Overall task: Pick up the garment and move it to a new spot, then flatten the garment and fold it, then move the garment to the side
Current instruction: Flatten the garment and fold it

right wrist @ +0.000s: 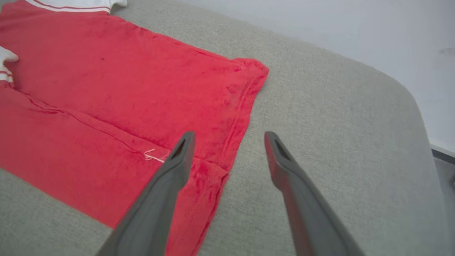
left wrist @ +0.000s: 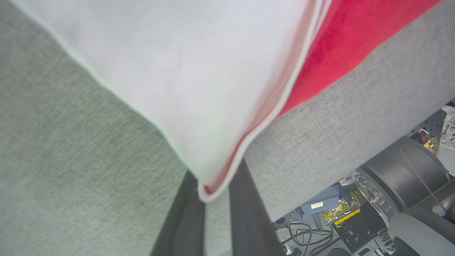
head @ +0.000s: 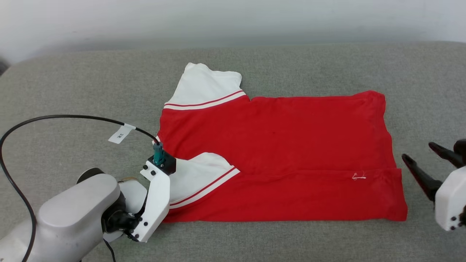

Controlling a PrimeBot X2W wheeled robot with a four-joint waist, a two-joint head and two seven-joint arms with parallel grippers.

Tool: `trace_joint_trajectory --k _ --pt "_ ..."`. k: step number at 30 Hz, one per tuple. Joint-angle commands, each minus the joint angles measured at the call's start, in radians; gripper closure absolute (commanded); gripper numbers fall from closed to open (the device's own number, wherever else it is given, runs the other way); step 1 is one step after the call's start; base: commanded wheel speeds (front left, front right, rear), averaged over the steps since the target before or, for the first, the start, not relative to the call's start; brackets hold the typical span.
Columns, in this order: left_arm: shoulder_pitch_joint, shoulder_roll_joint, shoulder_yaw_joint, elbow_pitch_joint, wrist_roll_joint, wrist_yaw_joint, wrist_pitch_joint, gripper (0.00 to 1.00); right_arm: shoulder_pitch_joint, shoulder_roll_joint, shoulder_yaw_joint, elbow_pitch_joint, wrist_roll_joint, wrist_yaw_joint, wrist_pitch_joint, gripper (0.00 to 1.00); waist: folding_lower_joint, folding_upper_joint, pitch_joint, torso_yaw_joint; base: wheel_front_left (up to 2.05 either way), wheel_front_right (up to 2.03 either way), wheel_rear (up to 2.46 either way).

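Pinching white sleeve corner of garment (head: 284, 145) with left gripper (left wrist: 216, 170); holding right gripper (head: 418, 151) spread wide just beside hem.

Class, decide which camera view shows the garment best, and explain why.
The head view: the garment lies whole, both sleeves visible. The left wrist view gives a blurred sleeve corner; the right wrist view, its hem end.

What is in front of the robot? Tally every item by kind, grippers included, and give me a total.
garment: 1
grippers: 2, the left gripper and the right gripper
black cable: 1
white tag on the cable: 1
Total: 5
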Motion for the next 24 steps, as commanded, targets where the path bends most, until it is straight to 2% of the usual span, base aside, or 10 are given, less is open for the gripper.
trace_joint_trajectory --k 1,7,12,17,24 --pt "0.02 0.0 -0.008 -0.002 -0.004 -0.005 -0.002 1.0 -0.017 -0.038 0.021 -0.018 0.022 -0.001 0.048 0.0 0.0 0.0 -0.011 0.005 0.0 0.0 0.0" --pt "-0.006 0.013 -0.006 -0.031 0.009 -0.014 -0.02 1.0 -0.069 -0.227 0.129 -0.094 0.179 -0.001 0.357 0.0 0.0 0.0 -0.021 0.013 0.0 0.0 0.0" --pt "-0.021 0.016 -0.007 -0.048 0.015 -0.016 -0.021 1.0 -0.103 -0.299 0.183 -0.106 0.275 -0.001 0.546 0.0 0.0 0.0 -0.008 0.023 0.0 0.0 0.0" --pt "-0.044 0.009 -0.006 -0.062 0.028 -0.018 -0.032 1.0 -0.125 -0.276 0.225 -0.05 0.319 -0.001 0.648 0.0 0.0 0.0 0.021 0.039 0.0 0.0 0.0" --pt "-0.072 0.01 -0.005 -0.068 0.039 -0.021 -0.05 1.0 -0.122 -0.17 0.284 0.079 0.298 -0.001 0.613 0.0 0.0 0.0 0.069 0.058 0.0 0.0 0.0"
